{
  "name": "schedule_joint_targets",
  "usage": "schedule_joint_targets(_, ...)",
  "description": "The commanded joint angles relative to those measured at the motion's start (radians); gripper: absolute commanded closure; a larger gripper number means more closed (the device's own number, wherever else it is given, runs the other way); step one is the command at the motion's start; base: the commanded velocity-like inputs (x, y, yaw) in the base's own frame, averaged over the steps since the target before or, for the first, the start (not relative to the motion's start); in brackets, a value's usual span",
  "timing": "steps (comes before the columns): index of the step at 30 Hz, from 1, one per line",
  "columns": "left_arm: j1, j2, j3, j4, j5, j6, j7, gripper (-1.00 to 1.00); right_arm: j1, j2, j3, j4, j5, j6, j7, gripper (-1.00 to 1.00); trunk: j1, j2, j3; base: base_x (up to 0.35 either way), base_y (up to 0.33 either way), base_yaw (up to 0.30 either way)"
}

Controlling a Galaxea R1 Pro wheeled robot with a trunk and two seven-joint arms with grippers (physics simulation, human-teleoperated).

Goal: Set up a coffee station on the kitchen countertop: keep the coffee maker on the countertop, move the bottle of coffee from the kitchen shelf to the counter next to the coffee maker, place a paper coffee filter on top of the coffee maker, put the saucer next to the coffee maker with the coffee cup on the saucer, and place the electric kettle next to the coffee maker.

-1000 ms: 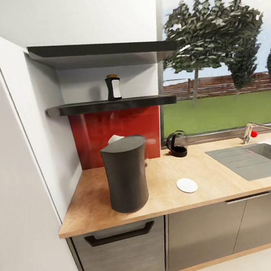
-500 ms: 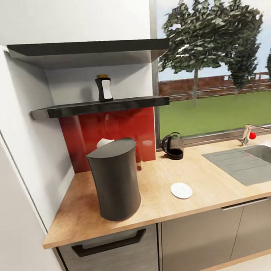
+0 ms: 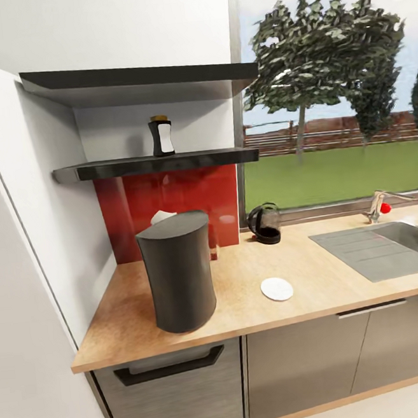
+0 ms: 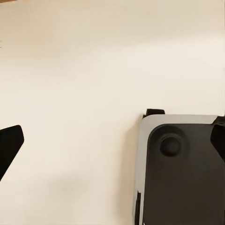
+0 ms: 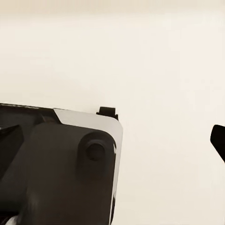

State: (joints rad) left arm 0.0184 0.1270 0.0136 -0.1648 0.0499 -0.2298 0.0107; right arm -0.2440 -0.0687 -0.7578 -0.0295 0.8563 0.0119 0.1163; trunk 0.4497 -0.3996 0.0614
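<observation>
On the countertop (image 3: 306, 289) the coffee maker (image 3: 178, 272) stands near the left end, a white paper filter (image 3: 162, 216) peeking out behind its top. The saucer (image 3: 277, 289) lies flat to its right, well apart, and the kettle (image 3: 265, 223) sits at the back by the window. The bottle (image 3: 161, 136) is upright on the shelf (image 3: 157, 165). Against half a second ago the whole view has slid a little, so the camera moved, not the things. Both wrist views look down at pale floor (image 4: 84, 84) and the robot's base; finger tips sit far apart at each frame's edges, so both grippers look open and hold nothing
</observation>
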Motion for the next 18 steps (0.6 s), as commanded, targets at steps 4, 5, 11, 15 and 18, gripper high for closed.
schedule_joint_targets(4, 0.003, 0.001, -0.001, 0.000, 0.004, -0.078, -0.001, -1.00, 0.000, 0.003, -0.008, 0.000, 0.009, -0.008, 0.005, -1.00, 0.000, 0.000, 0.000, -0.012, 0.000, 0.000)
schedule_joint_targets(5, 0.003, 0.002, -0.002, 0.000, 0.004, -0.097, -0.001, -1.00, 0.000, 0.003, -0.007, 0.000, 0.009, -0.016, 0.005, -1.00, 0.000, 0.000, 0.000, -0.004, 0.000, 0.000)
schedule_joint_targets(11, 0.003, 0.003, -0.006, 0.000, 0.001, -0.127, -0.004, -1.00, 0.000, 0.002, -0.004, 0.000, 0.012, -0.124, 0.005, -1.00, 0.000, 0.000, 0.000, -0.001, 0.000, 0.000)
schedule_joint_targets(15, 0.003, 0.003, -0.006, -0.002, -0.003, -0.129, -0.005, -1.00, 0.000, 0.001, 0.016, 0.000, 0.010, -0.173, 0.005, -1.00, 0.000, 0.000, 0.000, -0.033, 0.000, 0.000)
schedule_joint_targets(18, 0.003, 0.006, -0.006, -0.008, -0.001, -0.130, -0.005, -1.00, 0.000, 0.001, 0.042, 0.000, 0.007, -0.196, 0.005, -1.00, 0.000, 0.000, 0.000, -0.106, 0.000, 0.000)
